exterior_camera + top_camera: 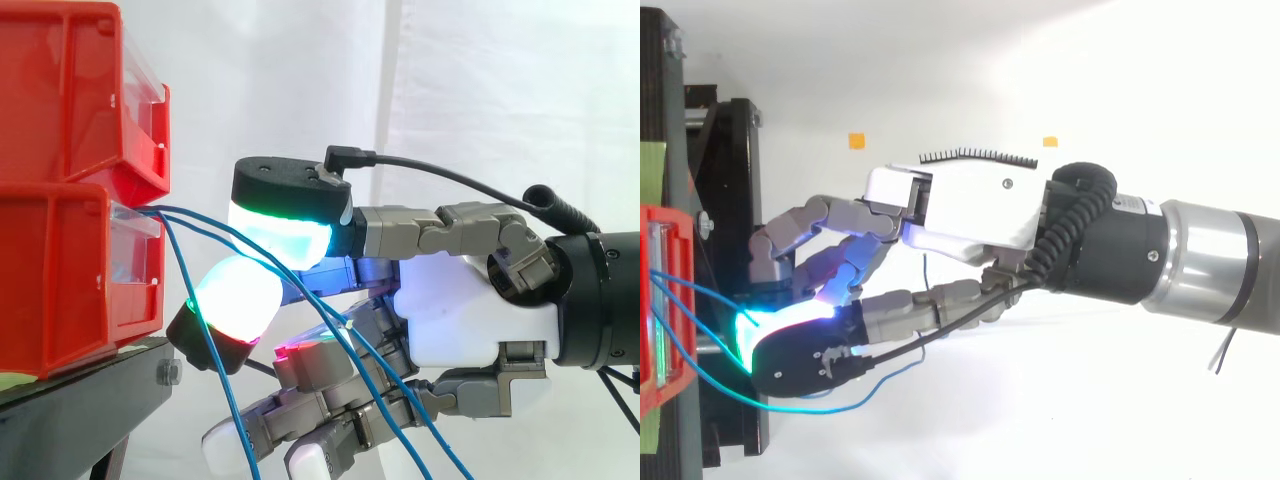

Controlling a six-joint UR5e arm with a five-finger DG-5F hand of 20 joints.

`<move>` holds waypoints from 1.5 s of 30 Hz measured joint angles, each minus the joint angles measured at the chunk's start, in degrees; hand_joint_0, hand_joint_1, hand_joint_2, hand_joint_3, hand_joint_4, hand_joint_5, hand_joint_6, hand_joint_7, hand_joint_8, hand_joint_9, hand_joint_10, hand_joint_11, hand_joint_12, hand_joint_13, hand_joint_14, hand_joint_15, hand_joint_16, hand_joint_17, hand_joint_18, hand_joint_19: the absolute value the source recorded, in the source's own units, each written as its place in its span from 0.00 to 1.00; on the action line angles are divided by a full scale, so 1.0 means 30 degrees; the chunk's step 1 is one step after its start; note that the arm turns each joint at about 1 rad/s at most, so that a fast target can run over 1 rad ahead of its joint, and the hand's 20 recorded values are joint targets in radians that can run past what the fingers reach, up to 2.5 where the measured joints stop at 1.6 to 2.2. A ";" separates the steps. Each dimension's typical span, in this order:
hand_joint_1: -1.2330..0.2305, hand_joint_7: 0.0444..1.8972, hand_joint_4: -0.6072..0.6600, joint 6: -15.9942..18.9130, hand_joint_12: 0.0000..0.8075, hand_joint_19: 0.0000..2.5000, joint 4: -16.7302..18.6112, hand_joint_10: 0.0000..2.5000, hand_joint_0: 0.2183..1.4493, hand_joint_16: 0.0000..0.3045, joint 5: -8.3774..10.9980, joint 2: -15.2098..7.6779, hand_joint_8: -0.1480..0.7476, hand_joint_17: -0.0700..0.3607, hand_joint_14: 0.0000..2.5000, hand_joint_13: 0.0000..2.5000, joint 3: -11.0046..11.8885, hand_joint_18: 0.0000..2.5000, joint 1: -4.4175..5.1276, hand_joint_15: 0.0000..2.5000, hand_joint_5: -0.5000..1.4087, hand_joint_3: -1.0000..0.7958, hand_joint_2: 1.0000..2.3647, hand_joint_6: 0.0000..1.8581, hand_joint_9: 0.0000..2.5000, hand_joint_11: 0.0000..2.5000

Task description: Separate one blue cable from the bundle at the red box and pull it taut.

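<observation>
**Hand pinches a blue cable at the red box**

The hand (470,320) reaches in from the right. Two of its glowing pads (280,238) are closed together on one blue cable (702,293), just beside the front edge of the lower red box (60,280). The rest of the bundle (165,212) leaves that box's front and sags down past the curled fingers. The box sits on the black stand (80,400), under a second red bin (60,90).

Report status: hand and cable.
Hand at lower red bin, grip unclear. Blue cables leave bin together, slack, draped across hand. No obstruction seen.
</observation>
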 measured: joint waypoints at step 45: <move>0.31 0.60 0.31 0.2151 0.53 0.24 -0.9235 0.01 0.35 0.18 -0.1481 0.2317 0.54 0.45 0.01 0.44 0.0187 0.34 -0.0713 0.34 0.18 0.63 0.00 0.46 0.45 0.50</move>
